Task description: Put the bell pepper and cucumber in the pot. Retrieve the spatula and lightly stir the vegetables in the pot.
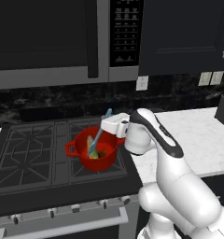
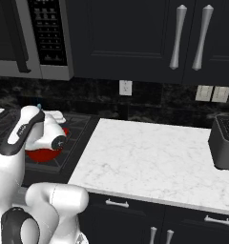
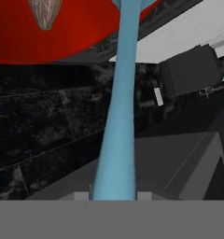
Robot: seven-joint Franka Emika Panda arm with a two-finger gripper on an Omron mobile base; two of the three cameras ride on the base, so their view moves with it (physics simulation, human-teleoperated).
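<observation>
Dark gas stovetop [image 1: 34, 154]: gripper [image 1: 109, 125] clamped on slender light-blue spatula [image 1: 97, 137], blade inside glossy red pot [image 1: 96, 149].
Risk: hard stirring could tip the pot or flick out the pale-yellow cucumber.

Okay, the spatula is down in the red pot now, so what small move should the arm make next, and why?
Probably a short, gentle sideways sweep of the spatula. The gripper holds its handle over the pot on the stove, and the blade already reaches down among the vegetables inside, so only light stirring seems left.

Glossy white rounded arm [image 1: 153, 140] w/ dark grey joint bands, bulbous segments.
</observation>
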